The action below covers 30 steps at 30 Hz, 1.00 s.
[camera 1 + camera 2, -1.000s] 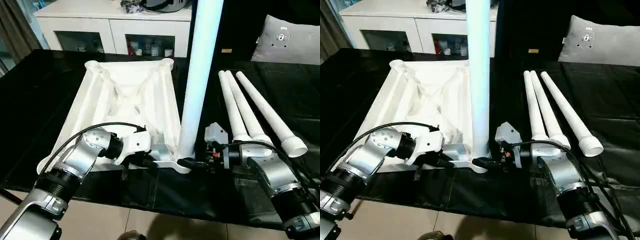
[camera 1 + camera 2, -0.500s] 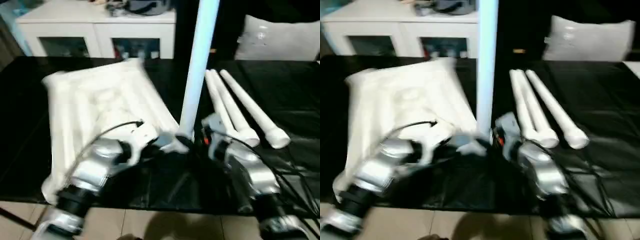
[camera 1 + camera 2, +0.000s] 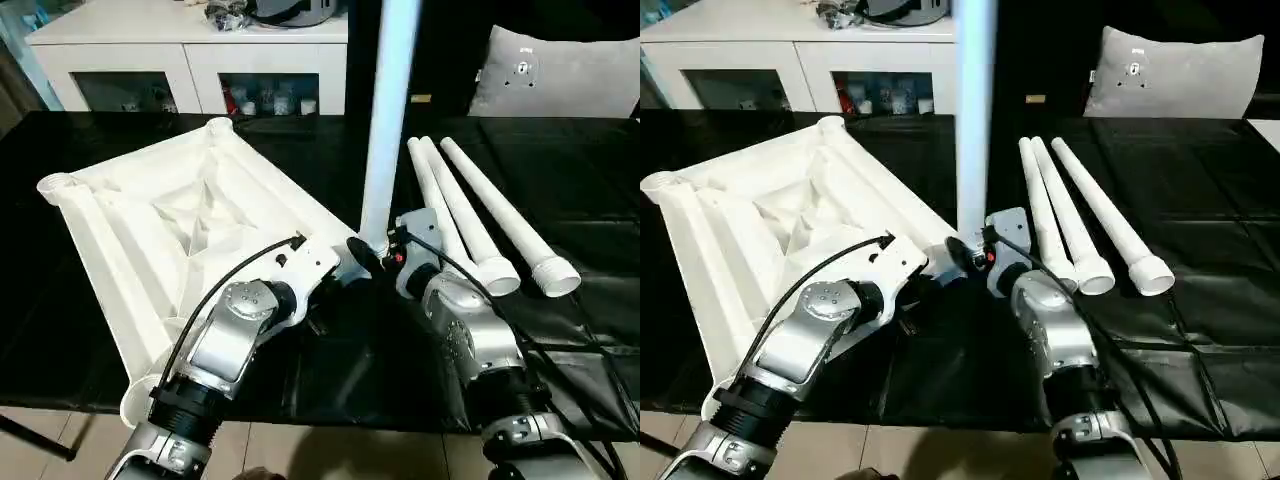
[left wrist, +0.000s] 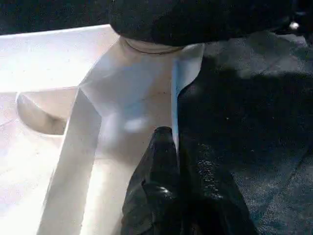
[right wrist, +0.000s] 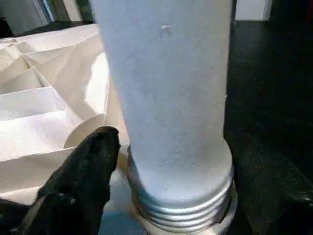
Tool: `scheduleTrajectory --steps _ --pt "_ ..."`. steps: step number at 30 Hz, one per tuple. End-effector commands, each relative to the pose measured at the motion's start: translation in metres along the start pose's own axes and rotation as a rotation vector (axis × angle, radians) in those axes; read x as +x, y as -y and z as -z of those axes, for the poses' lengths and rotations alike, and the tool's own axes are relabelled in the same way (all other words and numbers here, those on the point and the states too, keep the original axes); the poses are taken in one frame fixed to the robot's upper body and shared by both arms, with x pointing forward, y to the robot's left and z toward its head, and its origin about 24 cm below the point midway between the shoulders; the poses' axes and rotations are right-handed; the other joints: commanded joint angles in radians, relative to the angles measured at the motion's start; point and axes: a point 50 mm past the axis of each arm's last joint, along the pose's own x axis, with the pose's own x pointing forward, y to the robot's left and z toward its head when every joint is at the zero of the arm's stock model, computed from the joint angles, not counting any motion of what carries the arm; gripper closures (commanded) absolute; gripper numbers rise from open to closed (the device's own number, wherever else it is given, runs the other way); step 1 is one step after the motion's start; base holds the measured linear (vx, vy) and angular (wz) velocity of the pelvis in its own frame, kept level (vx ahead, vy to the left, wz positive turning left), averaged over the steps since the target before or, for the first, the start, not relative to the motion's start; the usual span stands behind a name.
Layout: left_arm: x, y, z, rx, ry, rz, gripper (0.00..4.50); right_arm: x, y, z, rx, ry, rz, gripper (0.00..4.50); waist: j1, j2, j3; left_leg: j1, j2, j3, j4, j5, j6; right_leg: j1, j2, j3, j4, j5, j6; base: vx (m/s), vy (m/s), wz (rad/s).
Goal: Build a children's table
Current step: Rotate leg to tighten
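Carefully now: left gripper (image 4: pixel 171 161) pinched tight on tabletop (image 3: pixel 150 220) rim, right gripper (image 5: pixel 161 196) loosely around standing leg (image 3: pixel 385 120), apparently half-threaded, liable to topple.

- A table draped in a glossy black cloth (image 3: pixel 90 330) carries everything; its near edge overhangs a pale tiled floor (image 3: pixel 330 455).
- A white plastic square tabletop (image 3: pixel 150 240) lies upside down on the cloth at the left, X-ribbed underside up, turned cornerwise, with round sockets at its corners.
- Three long white tube legs (image 3: pixel 470 215) lie side by side on the cloth at the right, flared ends toward the near edge, two touching, the third just beside.
- A grey cushion (image 3: pixel 560 75) rests at the far right corner.
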Motion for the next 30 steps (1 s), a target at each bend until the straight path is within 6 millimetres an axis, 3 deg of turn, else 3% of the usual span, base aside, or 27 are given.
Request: scheduleTrajectory --steps 1,6,7,11,22,30 --pt "-0.002 -0.002 -0.013 0.059 0.056 0.008 4.5 -0.001 -0.013 0.002 -0.015 0.008 -0.115 0.47 0.007 -0.006 -0.063 0.016 0.089 -0.045 -0.073 -0.221 0.052 0.043 -0.116 0.073 -0.088 -0.209 -0.166 0.0 0.0 0.0" --pt "-0.009 -0.007 -0.001 0.108 0.018 0.123 4.5 -0.023 0.008 -0.009 -0.082 0.054 -0.205 0.13 0.022 -0.007 -0.062 0.015 0.088 -0.044 -0.07 -0.207 0.069 0.043 -0.115 0.071 -0.089 -0.209 -0.163 0.0 0.0 0.0" --pt "-0.01 -0.008 0.001 0.116 0.008 0.146 4.5 -0.026 0.011 -0.01 -0.099 0.052 -0.223 0.05 0.022 0.002 -0.063 0.014 0.087 -0.044 -0.07 -0.206 0.069 0.044 -0.115 0.072 -0.087 -0.206 -0.164 0.0 0.0 0.0" --pt "-0.018 -0.009 0.012 0.203 -0.054 0.312 4.5 -0.043 0.023 -0.016 -0.211 -0.022 -0.385 0.05 0.03 0.001 -0.062 0.021 0.09 -0.043 -0.069 -0.226 0.069 0.041 -0.113 0.072 -0.09 -0.215 -0.165 0.0 0.0 0.0" --pt "-0.04 -0.019 0.027 0.343 -0.186 0.597 4.5 -0.056 0.018 -0.016 -0.316 -0.173 -0.703 0.05 0.048 -0.002 -0.065 0.019 0.093 -0.042 -0.067 -0.206 0.078 0.042 -0.114 0.07 -0.08 -0.194 -0.192 0.0 0.0 0.0" --pt "-0.045 -0.023 0.026 0.369 -0.211 0.682 4.5 -0.052 0.014 -0.015 -0.278 -0.191 -0.759 0.59 0.052 -0.004 -0.065 0.021 0.094 -0.042 -0.069 -0.216 0.06 0.042 -0.117 0.071 -0.08 -0.214 -0.194 0.0 0.0 0.0"
